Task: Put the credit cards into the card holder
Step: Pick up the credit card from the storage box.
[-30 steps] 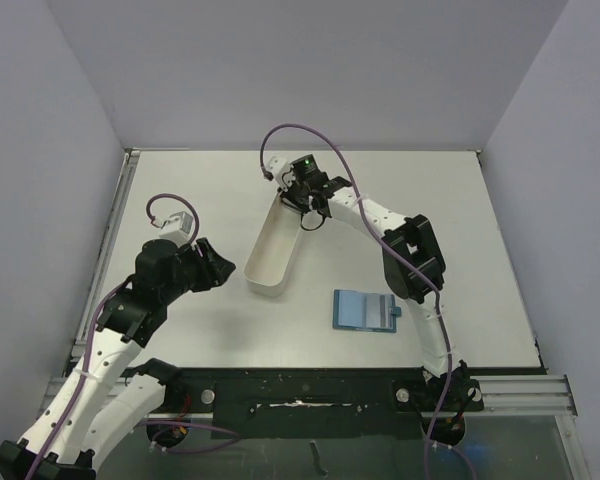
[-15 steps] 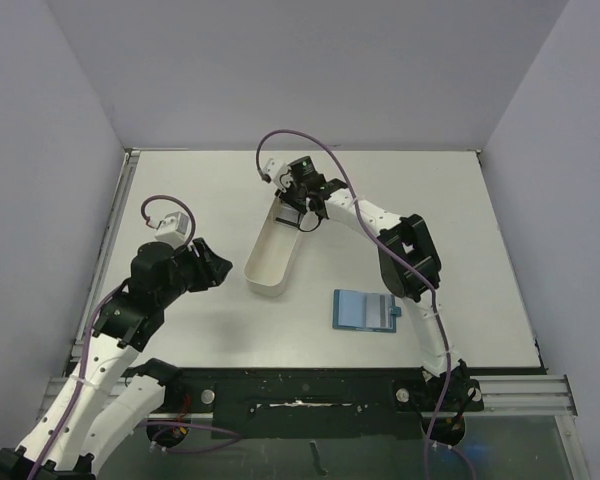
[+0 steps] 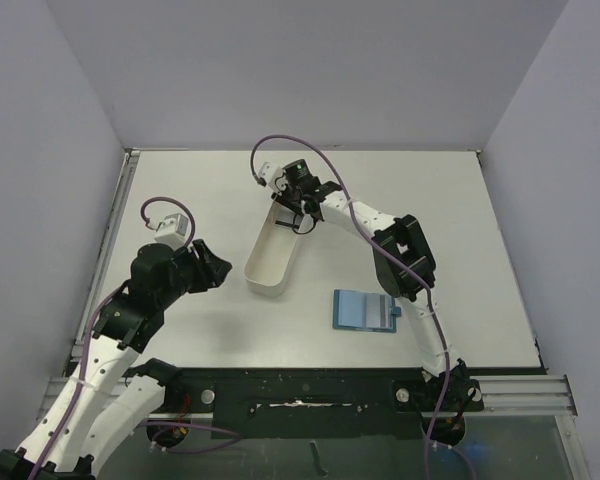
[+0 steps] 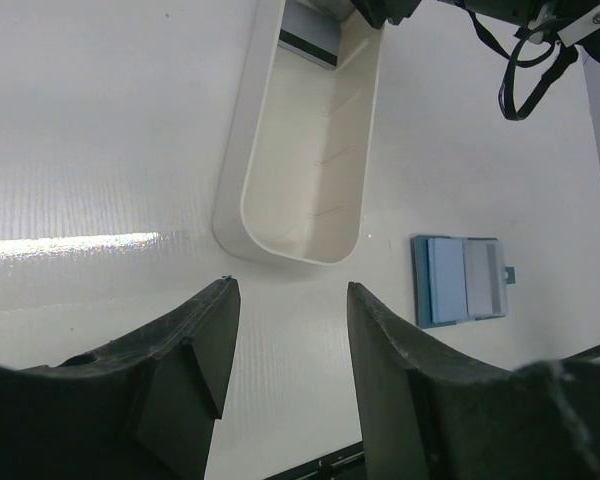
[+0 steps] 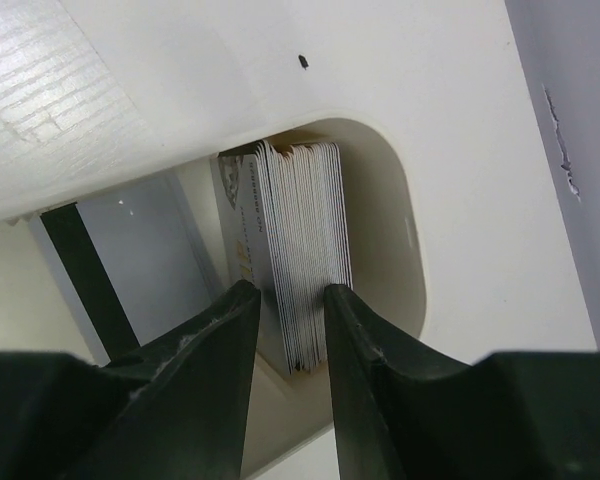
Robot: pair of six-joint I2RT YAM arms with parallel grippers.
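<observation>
**Student:** Where do the credit cards (image 5: 298,225) lie?

**Tutor:** They stand on edge as a tight stack, packed into the rounded far end of the white tray (image 3: 263,283). One grey card (image 5: 130,255) with a dark stripe sits just beside the stack, inside the same tray.

**Student:** And the right pincer (image 5: 288,292)?

**Tutor:** It is lowered into that end of the tray. The jaws are parted, one on either side of the lower part of the stack and close against it. Whether they press on the cards cannot be told.

**Student:** The left pincer (image 4: 290,288)?

**Tutor:** Released. The jaws are partly open, with only bare tabletop (image 3: 180,190) showing between them. It is held above the tabletop to the left of the tray, pointing toward the tray's near end and touching nothing.

**Student:** And the card holder (image 3: 366,311)?

**Tutor:** It is teal-blue and lies open and flat on the tabletop, with the lighter blue inside facing up and the snap tab at its right edge. It sits to the right of the tray's near end, apart from it, and well apart from the cards. In the overhead view it lies just beside the right arm.
</observation>
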